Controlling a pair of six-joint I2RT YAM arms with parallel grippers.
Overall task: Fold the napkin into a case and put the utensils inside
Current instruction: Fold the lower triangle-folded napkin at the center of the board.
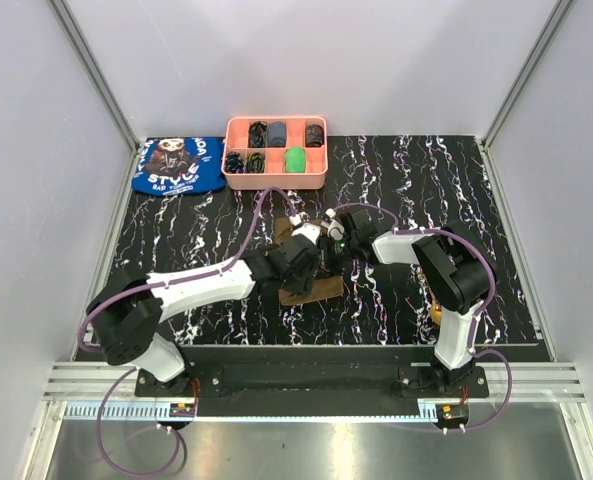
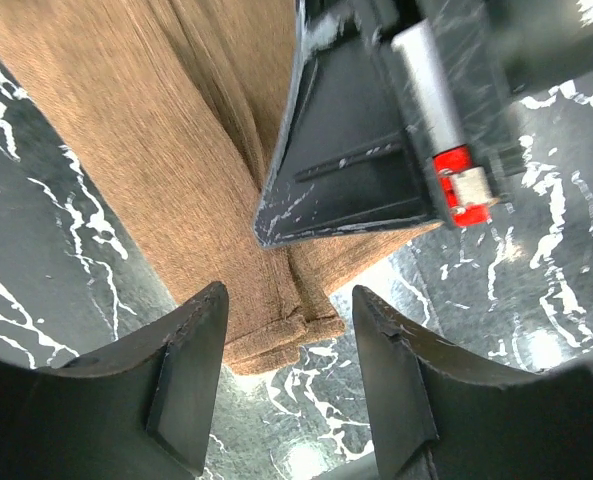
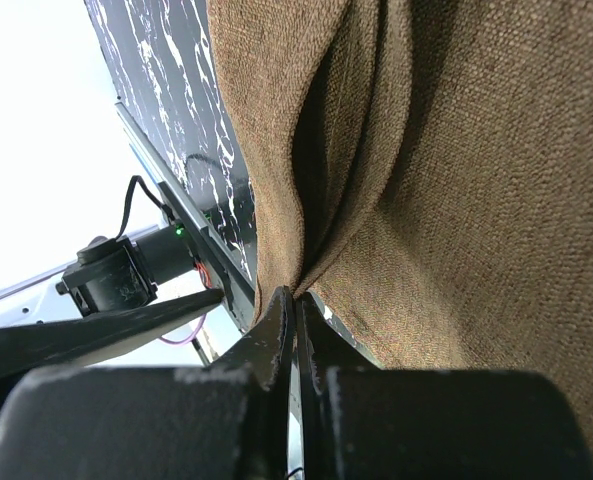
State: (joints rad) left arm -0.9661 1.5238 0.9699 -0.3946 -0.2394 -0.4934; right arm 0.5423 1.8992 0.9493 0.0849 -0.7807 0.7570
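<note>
Folded napkin (image 1: 312,290), long axis near-to-far, right fingers (image 3: 274,345) pinching its fold, left fingers (image 2: 186,370) spread apart

the napkin (image 3: 476,200) is showing as coarse, matt woven cloth, the surface (image 1: 396,290) is gleaming like glossy white-veined black stone, and the left end effector (image 2: 288,295) is looking like scuffed dark plastic.

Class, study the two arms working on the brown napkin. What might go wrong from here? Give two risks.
The right gripper pinches only a narrow ridge of the napkin, so the cloth might slip free and the fold fall open.
The left gripper hangs open over the napkin's end, close to the right gripper's finger; closing there might knock it or drag the fold askew.
</note>
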